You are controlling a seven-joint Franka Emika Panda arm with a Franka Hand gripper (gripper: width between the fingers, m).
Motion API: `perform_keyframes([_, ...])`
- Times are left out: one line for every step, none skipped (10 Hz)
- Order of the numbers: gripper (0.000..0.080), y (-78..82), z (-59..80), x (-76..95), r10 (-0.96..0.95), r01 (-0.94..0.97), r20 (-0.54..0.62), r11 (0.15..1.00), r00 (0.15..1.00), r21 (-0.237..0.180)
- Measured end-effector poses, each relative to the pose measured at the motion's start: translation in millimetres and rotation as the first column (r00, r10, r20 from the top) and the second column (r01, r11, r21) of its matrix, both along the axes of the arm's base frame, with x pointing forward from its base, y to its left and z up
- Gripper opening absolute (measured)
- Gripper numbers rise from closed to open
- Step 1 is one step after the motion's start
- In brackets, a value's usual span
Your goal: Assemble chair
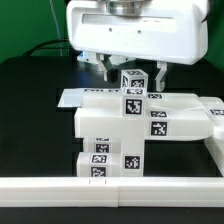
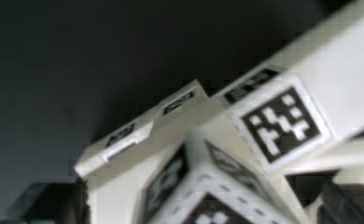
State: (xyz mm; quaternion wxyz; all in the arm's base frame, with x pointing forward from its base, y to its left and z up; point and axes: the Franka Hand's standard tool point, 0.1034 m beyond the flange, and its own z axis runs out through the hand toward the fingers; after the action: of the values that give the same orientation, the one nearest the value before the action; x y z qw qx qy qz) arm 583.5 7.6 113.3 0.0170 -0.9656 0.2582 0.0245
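Observation:
The partly joined chair stands mid-table in the exterior view. It is a stack of chunky white tagged blocks: a wide block across the middle, a narrower block below it and a small upright piece on top. A flat white plate lies behind it. My gripper hangs right over the top piece, open, one finger on each side and neither touching it. The wrist view is blurred and filled by tagged white chair faces; my gripper straddles them.
A long plain white rail runs along the front edge of the black table. More white tagged parts reach to the exterior view's right. A black cable lies at the back left.

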Motion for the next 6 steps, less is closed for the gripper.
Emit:
perform_keyframes([0.0649, 1.2, -0.1, -0.3, 0.082, -0.082, 0.001, 0.997, 0.997, -0.009])
perform_keyframes([0.0649, 2.3, -0.2, -0.3, 0.130, -0.130, 0.002, 0.992, 0.992, -0.008])
perform_keyframes([0.0649, 1.6, -0.1, -0.2, 0.241, -0.241, 0.007, 0.971, 0.971, -0.004])
perform_keyframes([0.0649, 0.1, -0.1, -0.1, 0.333, -0.333, 0.011, 0.943, 0.943, -0.002])
perform_keyframes([0.0649, 0.0, -0.1, -0.1, 0.395, -0.395, 0.015, 0.919, 0.919, 0.000])
perform_keyframes([0.0649, -0.3, -0.1, 0.1, 0.452, -0.452, 0.018, 0.892, 0.892, -0.001])
